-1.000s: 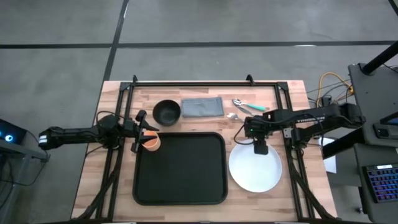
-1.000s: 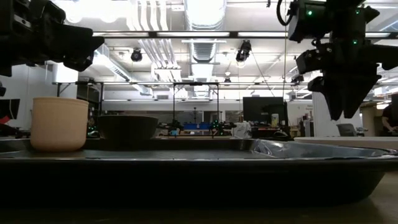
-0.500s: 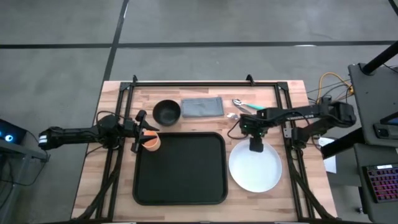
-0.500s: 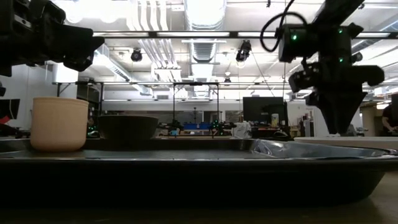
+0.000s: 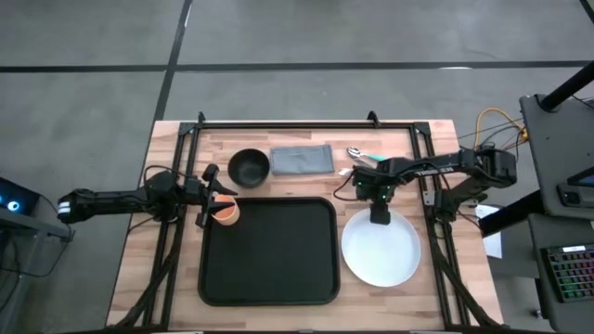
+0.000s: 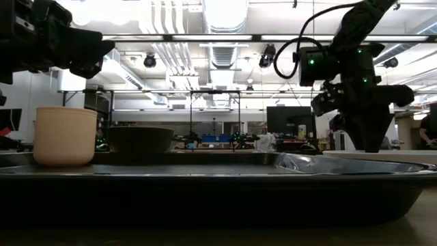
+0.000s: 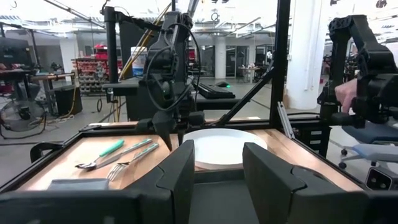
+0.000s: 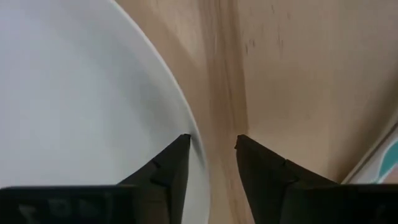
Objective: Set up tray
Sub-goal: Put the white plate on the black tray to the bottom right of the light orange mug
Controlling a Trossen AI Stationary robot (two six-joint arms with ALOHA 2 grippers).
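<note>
The tray [image 5: 268, 250] sits mid-table, its flat middle bare. The right gripper [image 5: 380, 217] is down at the white plate's [image 5: 380, 252] far rim, fingers [image 8: 171, 163] straddling the edge with a narrow gap. The left gripper [image 5: 221, 205] hovers over the orange cup [image 5: 226, 212] at the tray's far-left corner, fingers part open above it.
</note>
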